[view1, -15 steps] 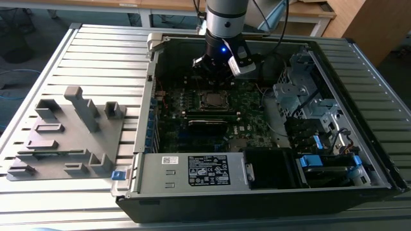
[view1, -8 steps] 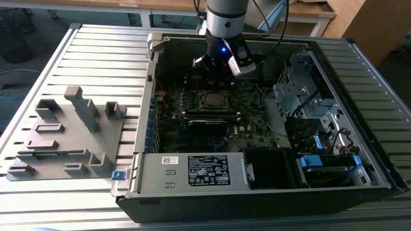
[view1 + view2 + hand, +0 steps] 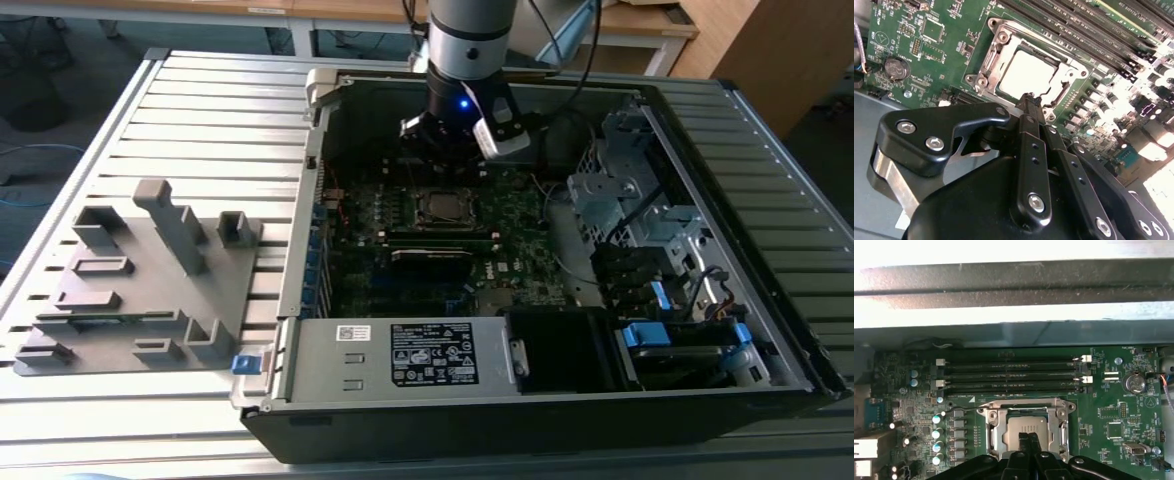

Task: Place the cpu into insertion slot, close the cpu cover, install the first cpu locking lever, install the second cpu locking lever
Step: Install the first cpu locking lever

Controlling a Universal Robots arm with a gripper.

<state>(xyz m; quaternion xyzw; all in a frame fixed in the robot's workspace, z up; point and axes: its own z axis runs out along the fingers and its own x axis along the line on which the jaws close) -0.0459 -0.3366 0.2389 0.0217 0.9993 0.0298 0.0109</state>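
Since the chip (image 3: 1026,75) lies flat in its socket (image 3: 441,205), in the far half of the circuit board (image 3: 1099,440), the placing step looks done. The cover plate (image 3: 995,52) appears to be down around it, with the pale metal top showing through its square window. I cannot tell whether either thin locking lever is hooked. The fingers (image 3: 1026,107) are pressed together with nothing between them, and their tips hang just over the edge of the chip and the frame in both wrist views; whether they touch the metal I cannot say. Beside the socket run the long black memory slots (image 3: 1009,372), and a coin battery (image 3: 1134,383) sits further off on the board. In the exterior view the arm reaches down into the open computer case (image 3: 534,430), with the boxy power supply (image 3: 427,355) at the near end. A grey tray of holders (image 3: 134,280) rests on the slatted desk (image 3: 214,110), well apart on the exterior view's left. The risk, as I judge it, lies in how near the closed tips are to the chip. A push that lands on the chip top or the frame edge instead of a lever could scratch the metal or skew the cover. A springy lever pressed with so narrow a tip could also slip off and snap back against the small parts around the socket. If the cover is not fully flat, a lever forced over it might bend the frame or load the chip unevenly.
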